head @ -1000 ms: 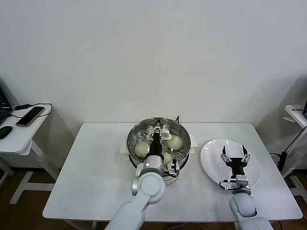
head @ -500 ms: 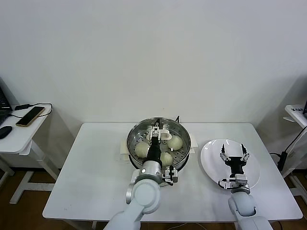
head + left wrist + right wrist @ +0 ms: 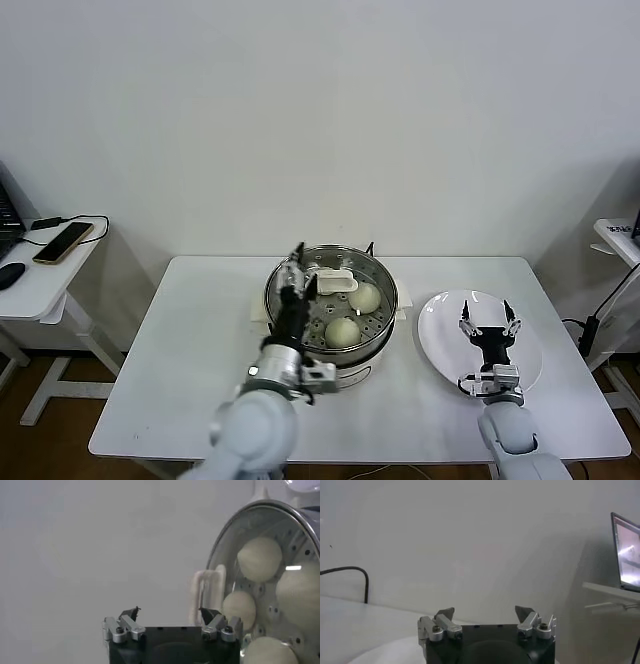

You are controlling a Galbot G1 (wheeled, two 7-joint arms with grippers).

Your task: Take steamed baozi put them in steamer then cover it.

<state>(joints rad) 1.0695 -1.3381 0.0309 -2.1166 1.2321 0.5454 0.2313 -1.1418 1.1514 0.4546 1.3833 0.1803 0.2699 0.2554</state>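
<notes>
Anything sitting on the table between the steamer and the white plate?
No. In the head view the strip of table between the steamer and the plate is bare. The right gripper, open, hovers over the plate, not in that gap.

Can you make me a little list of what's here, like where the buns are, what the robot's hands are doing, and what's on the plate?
buns: three steamed baozi, all inside the steamer
steamer lid: on
left gripper: open, empty, above the steamer's left rim
right gripper: open, empty, over the white plate
plate: no buns on it
table: white, holds steamer and plate
side table: phone lying on it
</notes>
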